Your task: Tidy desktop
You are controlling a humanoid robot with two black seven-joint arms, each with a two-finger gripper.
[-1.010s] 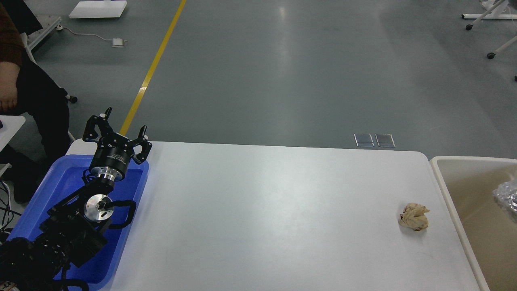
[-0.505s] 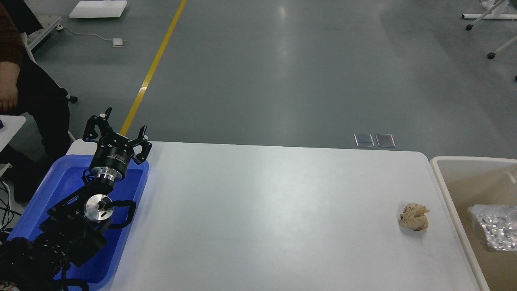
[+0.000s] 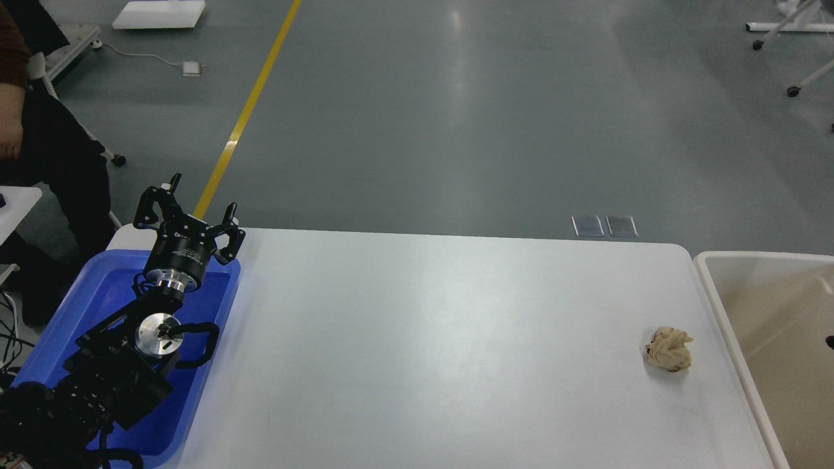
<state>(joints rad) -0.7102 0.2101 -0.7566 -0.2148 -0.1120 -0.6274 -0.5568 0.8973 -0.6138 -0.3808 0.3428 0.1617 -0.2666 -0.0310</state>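
Observation:
The white desktop [image 3: 430,326] fills the middle of the head view. A crumpled beige paper ball [image 3: 668,349] lies on it near the right edge, close to the beige bin [image 3: 775,312]. My left gripper [image 3: 194,207] is open and empty, held over the far end of the blue tray [image 3: 107,296] at the desktop's left end, far from the ball. Only a small dark tip [image 3: 829,341] shows at the right edge of the view over the bin. It may be my right gripper, and its fingers cannot be made out.
A seated person [image 3: 39,150] is at the far left beside the tray. The grey floor lies beyond the desktop, with a yellow line [image 3: 251,104] and two metal floor plates [image 3: 604,226]. The part of the bin's inside that shows holds nothing.
A crumpled silvery wrapper that showed in the bin moved down and is now gone from view. A dark tip has appeared at the right edge. My left arm has not moved.

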